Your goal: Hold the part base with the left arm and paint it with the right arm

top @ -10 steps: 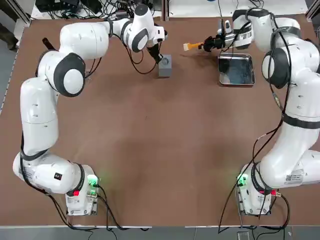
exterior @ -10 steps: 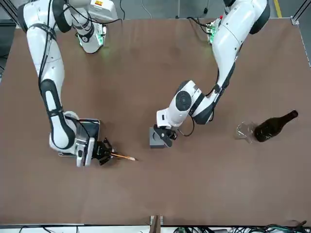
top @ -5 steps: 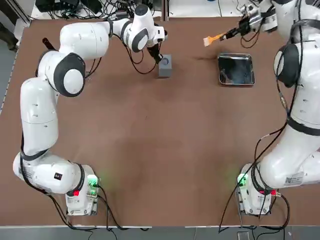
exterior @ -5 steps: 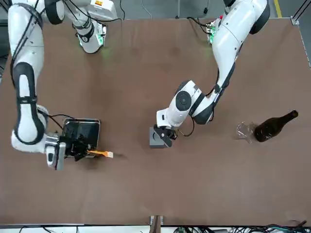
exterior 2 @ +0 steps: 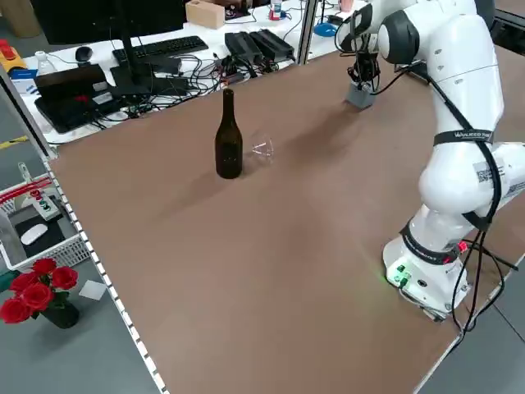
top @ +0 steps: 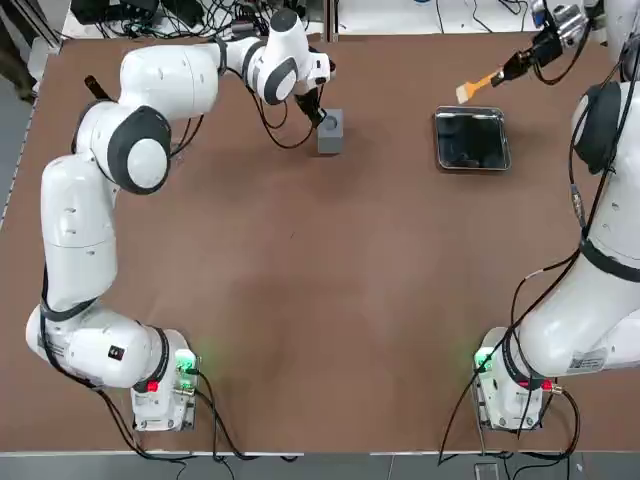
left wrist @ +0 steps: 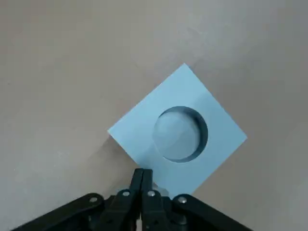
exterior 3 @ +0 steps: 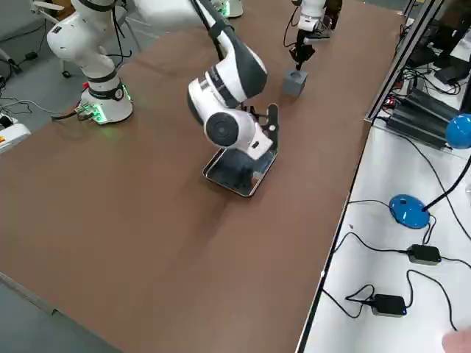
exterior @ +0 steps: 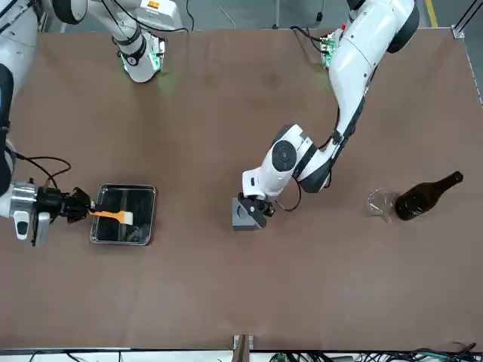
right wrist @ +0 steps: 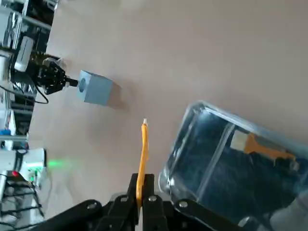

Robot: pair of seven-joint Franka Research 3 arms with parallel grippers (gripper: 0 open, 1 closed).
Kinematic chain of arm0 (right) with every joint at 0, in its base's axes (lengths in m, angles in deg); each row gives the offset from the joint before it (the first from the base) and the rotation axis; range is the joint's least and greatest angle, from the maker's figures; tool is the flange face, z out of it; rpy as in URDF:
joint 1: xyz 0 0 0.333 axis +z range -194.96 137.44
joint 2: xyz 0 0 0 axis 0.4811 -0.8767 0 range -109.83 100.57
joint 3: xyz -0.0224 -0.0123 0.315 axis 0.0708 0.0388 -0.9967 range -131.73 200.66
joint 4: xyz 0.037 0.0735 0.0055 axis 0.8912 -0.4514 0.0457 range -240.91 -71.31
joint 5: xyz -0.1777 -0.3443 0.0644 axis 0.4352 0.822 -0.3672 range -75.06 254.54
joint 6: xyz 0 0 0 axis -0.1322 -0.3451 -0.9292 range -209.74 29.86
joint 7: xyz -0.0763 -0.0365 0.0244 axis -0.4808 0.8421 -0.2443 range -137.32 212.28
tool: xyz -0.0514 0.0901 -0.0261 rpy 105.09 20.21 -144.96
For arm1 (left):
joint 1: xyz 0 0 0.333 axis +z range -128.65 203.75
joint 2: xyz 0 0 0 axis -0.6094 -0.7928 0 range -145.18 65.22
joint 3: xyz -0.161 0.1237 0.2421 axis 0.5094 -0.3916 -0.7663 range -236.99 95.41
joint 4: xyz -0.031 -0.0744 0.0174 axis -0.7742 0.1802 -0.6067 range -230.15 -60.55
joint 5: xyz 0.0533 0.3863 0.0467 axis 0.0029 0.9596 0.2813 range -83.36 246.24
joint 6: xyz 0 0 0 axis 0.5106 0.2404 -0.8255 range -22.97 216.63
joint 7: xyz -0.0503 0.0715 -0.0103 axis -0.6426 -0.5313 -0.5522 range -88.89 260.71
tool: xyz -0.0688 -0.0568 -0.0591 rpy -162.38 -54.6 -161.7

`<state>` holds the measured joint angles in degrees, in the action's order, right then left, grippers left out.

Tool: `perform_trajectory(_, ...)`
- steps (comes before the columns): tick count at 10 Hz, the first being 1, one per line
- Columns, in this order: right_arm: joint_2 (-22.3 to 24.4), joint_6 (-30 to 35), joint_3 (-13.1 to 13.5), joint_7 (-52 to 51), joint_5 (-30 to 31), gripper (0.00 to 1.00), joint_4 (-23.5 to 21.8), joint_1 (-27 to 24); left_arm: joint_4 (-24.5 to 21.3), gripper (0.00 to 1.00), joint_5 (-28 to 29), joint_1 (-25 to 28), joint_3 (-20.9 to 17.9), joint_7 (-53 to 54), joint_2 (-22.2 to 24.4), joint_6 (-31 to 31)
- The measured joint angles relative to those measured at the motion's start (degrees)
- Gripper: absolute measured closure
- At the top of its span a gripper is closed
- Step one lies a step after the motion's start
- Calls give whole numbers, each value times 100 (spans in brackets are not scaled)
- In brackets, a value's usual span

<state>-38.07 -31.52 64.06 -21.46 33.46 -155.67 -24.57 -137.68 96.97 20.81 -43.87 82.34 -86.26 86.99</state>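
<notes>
In the top view, the left arm [top: 78, 225] rises from its base at lower left, bends at upper left and reaches to upper centre, its wrist [top: 290, 60] angled down and its gripper [left wrist: 147, 185] closed, jaws together. The right arm [top: 620, 220] climbs from its base at lower right along the right edge, its gripper [right wrist: 141, 192] at upper right, high over the counter [top: 300, 300], jaws closed and pointing toward the picture's left.

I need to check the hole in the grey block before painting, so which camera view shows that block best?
The left wrist view: the whole round hole in the grey block shows. The other views catch it smaller, farther off.
</notes>
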Motion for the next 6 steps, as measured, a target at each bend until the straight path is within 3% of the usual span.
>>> perform_trajectory(2,-50,125,310,450,17,95,-124,-33,0,95,0,0,0,-3,0,0)
perform_trajectory(6,-561,27,528,1262,16,95,-130,-81,1,95,0,-1,0,-4,0,0)
